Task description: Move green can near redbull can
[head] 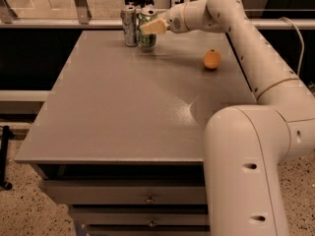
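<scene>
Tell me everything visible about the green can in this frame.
The green can stands upright near the table's far edge. It has green patterned metal sides and a silver top. The redbull can stands close beside it, to the left in the picture; whether they touch is unclear. The gripper lies across its upper front, reaching in from the right.

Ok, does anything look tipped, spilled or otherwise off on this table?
Nothing stands out. The green can stands upright right beside the redbull can at the far edge of the table, with the claw releasing it. The orange sits apart. No spill or dent is visible.
</scene>
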`<state>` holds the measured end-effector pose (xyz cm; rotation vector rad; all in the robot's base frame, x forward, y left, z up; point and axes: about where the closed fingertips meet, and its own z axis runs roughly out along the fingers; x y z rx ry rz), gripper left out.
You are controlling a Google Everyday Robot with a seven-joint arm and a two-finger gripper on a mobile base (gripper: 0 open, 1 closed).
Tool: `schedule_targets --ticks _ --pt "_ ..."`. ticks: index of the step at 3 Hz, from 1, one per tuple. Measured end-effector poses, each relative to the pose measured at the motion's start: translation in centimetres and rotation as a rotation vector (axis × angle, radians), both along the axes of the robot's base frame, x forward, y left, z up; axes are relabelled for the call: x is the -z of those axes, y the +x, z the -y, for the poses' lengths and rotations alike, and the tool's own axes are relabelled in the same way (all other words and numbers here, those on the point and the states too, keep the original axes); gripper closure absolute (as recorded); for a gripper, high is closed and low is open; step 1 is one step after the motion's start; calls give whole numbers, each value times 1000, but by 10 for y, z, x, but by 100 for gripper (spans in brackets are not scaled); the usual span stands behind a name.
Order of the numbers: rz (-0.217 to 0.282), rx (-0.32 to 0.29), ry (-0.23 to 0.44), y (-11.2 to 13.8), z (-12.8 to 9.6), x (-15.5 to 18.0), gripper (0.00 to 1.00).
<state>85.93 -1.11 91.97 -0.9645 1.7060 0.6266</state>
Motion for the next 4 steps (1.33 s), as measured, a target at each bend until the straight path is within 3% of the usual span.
schedule_targets --ticks 1,2,3,4 --pt "-14 -10 0 3 -6 5 51" --pt "-27 -21 -1 4 -11 10 20" --pt "-33 -28 -1 5 -13 13 0" --pt "-35 -32 1 6 -15 14 0"
